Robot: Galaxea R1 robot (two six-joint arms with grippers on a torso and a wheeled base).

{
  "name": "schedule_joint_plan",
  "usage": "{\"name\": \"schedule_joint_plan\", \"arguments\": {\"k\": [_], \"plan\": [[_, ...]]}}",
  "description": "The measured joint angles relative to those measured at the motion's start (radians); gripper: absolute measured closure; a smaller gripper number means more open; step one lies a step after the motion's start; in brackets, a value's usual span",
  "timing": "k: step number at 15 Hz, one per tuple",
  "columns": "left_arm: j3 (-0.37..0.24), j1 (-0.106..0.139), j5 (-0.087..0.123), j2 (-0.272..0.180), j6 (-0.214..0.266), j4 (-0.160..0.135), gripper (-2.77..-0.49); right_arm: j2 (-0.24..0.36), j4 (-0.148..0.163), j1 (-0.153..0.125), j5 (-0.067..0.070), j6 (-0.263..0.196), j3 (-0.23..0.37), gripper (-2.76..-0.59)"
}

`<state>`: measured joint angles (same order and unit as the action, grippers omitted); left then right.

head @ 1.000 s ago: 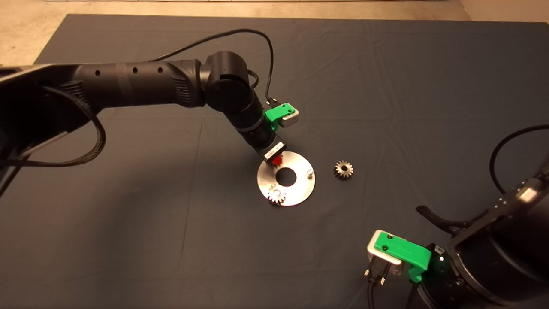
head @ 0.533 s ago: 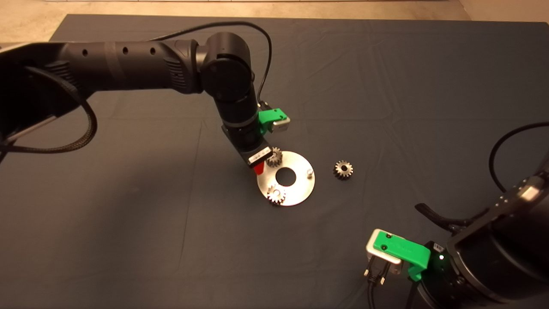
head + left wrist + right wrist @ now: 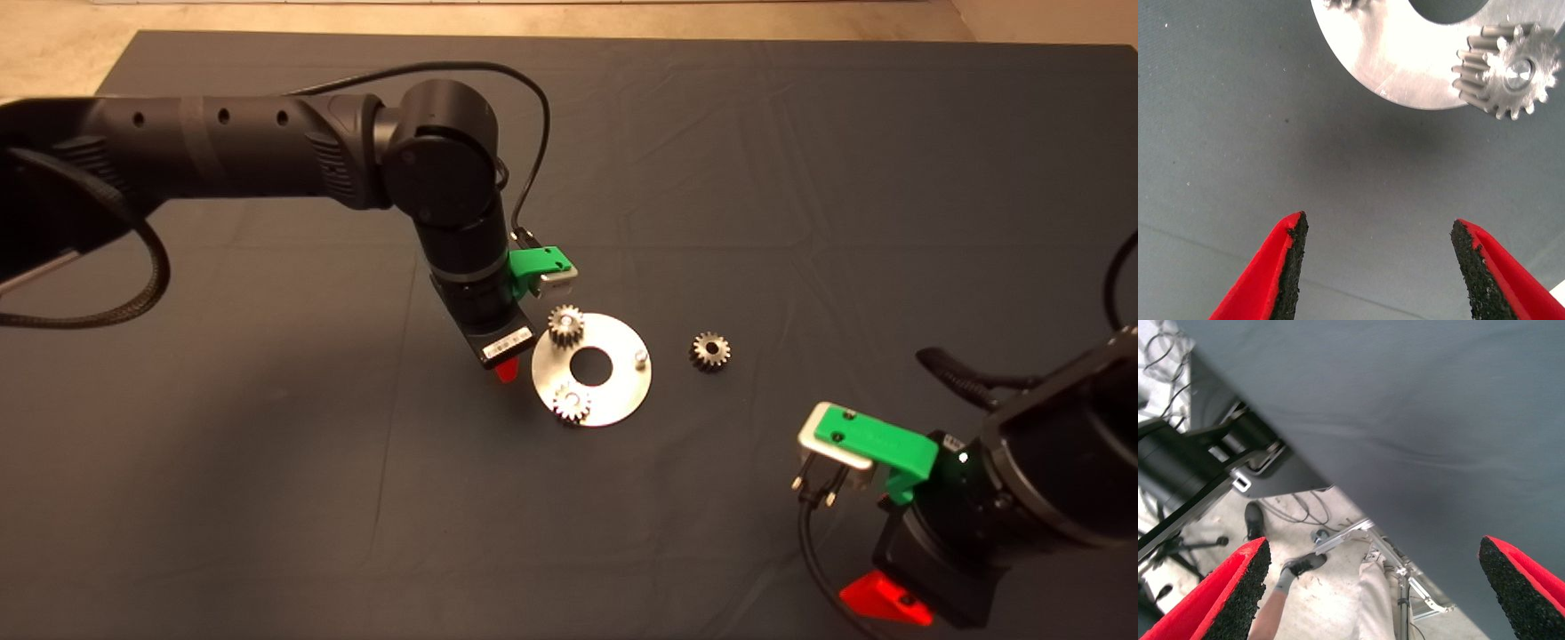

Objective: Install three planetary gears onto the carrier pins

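Moving over the near right edge of the dark-mat surface (image 3: pixel 267 498), the right green gripper with red fingers (image 3: pixel 876 597) has its jaws spread wide and empty, its wrist camera showing only the mat's edge, the floor beyond, and a person's leg (image 3: pixel 1368 600) and shoe (image 3: pixel 1301 565). Farther in, just beside the flat shiny silver disc with the round centre hole (image 3: pixel 618 391), the left green gripper (image 3: pixel 506 371) hangs with its jaws released and nothing between them. Two small silvery-grey toothed planetary gears sit on carrier pins: one on the disc's near rim (image 3: pixel 572 403), one on its far-left rim (image 3: pixel 565 324). The third short silver carrier pin (image 3: pixel 639 356) stands bare on the right side, and the last loose gear (image 3: pixel 710 350) lies on the mat near the disc's right edge, apart from it. The step in hand is probably fetching that gear; it should go best gripped across its teeth, kept level, its hole centred over the bare pin, then lowered straight. A small white label on the left wrist (image 3: pixel 507 340) carries print too small to read.
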<state>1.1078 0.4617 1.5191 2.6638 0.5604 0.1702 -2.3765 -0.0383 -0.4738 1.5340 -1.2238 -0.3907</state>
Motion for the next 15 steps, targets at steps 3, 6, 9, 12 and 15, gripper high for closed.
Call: {"name": "schedule_joint_plan", "arguments": {"k": [3, 6, 9, 12, 15], "plan": [[-0.028, 0.024, 0.006, -0.044, 0.007, 0.001, -1.46, 0.027, -0.011, -0.008, -0.001, 0.093, -0.093, -2.33], [-0.044, 0.027, 0.007, -0.054, 0.011, 0.000, -1.46, 0.030, -0.067, 0.011, -0.001, 0.190, -0.232, -2.33], [-0.048, 0.028, 0.007, -0.059, 0.012, 0.001, -1.46, -0.013, -0.157, 0.076, -0.001, 0.282, -0.365, -2.33], [-0.049, 0.033, 0.007, -0.067, 0.013, 0.000, -1.46, -0.088, -0.221, 0.107, -0.004, 0.372, -0.510, -2.33], [-0.049, 0.033, 0.007, -0.072, 0.016, 0.000, -1.46, -0.128, -0.247, 0.125, -0.004, 0.406, -0.545, -2.33]]}}
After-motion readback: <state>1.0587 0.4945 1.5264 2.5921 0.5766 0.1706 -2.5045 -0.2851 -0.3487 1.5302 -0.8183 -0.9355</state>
